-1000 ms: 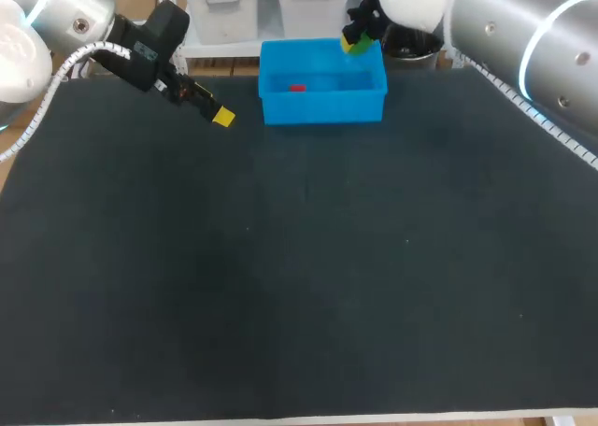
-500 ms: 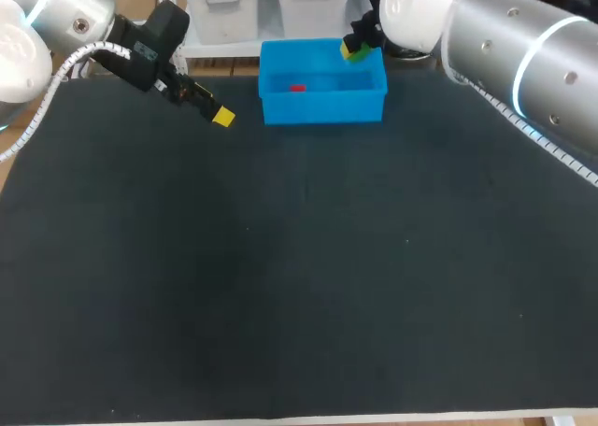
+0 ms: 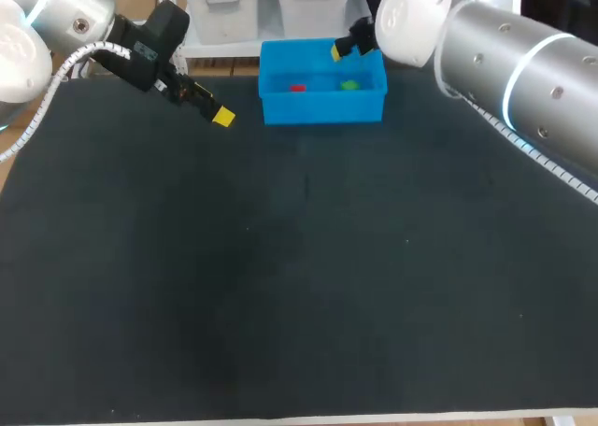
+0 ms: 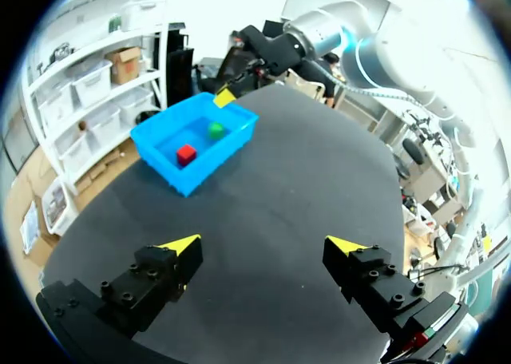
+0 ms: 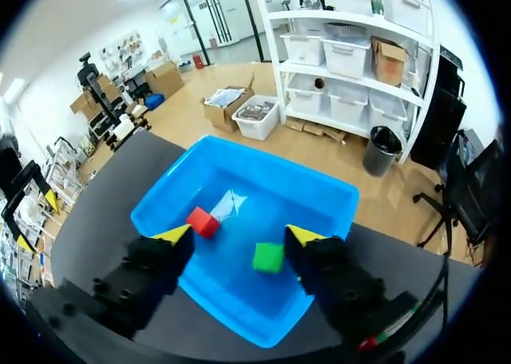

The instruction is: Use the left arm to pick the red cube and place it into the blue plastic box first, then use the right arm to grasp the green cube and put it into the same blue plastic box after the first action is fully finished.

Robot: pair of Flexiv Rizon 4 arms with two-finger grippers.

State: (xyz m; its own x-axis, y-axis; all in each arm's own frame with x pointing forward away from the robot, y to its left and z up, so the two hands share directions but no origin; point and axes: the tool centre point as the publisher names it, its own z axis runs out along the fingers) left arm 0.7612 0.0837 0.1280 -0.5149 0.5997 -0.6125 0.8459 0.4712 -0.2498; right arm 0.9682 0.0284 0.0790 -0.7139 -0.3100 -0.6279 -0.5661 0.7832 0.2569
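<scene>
Both cubes in the blue plastic box (image 3: 322, 110), red cube (image 3: 297, 88) and green cube (image 3: 349, 85) apart, right gripper (image 5: 239, 235) spread empty above them, left gripper (image 4: 263, 244) spread empty over the table (image 3: 299, 258) beside the box.

spread right hand (image 5: 239, 235) over the blue plastic box (image 5: 281, 195), red cube (image 5: 203, 221) and green cube (image 5: 268, 257) apart inside

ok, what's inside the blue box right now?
The red cube and green cube lie apart on the floor of the blue box. The right tool hangs open above it, holding nothing. Its fingers cover bits of the box's near side.
</scene>
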